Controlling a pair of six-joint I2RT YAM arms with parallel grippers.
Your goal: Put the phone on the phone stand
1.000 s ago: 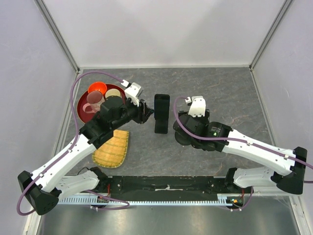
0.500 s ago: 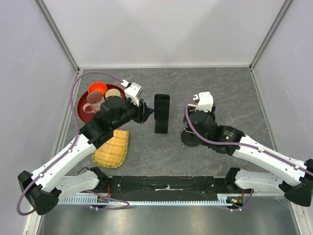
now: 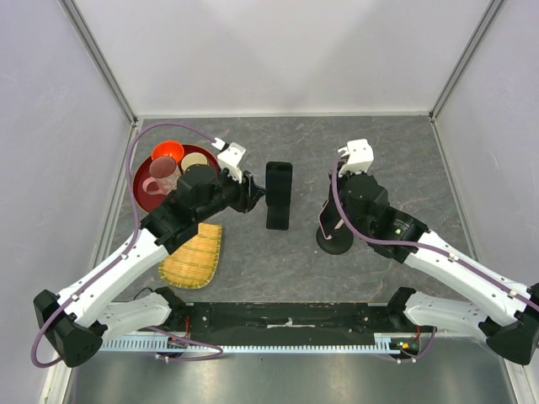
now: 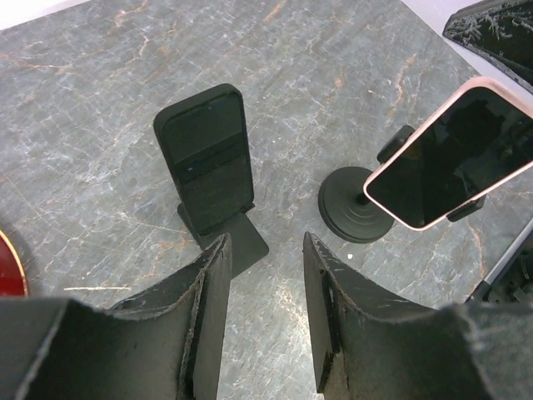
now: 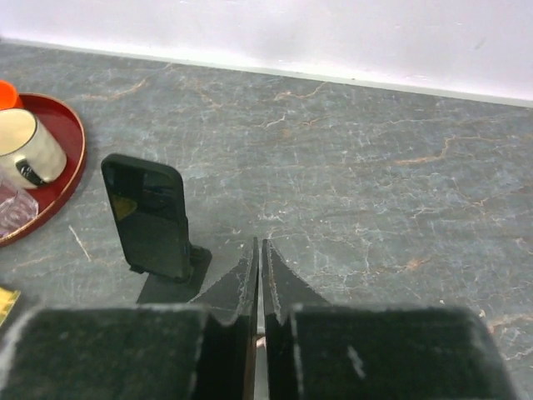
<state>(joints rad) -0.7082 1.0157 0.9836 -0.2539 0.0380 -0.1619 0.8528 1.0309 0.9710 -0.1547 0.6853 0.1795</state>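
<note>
A pink-edged phone [image 4: 450, 154] rests tilted in the clamp of a round-based phone stand [image 4: 354, 206], whose base also shows in the top view [image 3: 335, 241]. My right gripper [image 5: 259, 242] hovers above it, shut with nothing held; only a pink sliver shows through the slit. In the top view the right arm hides part of this phone. A second black phone [image 4: 204, 158] leans on a black angled stand [image 4: 237, 242] mid-table [image 3: 279, 194]. My left gripper [image 4: 265, 242] sits just left of that stand [image 3: 253, 194], open and empty.
A red tray [image 3: 136, 181] at the left holds an orange cup [image 3: 167, 151], a cream cup [image 3: 195, 160] and a pink glass [image 3: 157, 181]. A woven mat [image 3: 194, 252] lies in front of it. Enclosure walls ring the grey table.
My right arm has moved toward the back wall and up from the round stand, and its jaws have closed. The left arm has barely moved.
</note>
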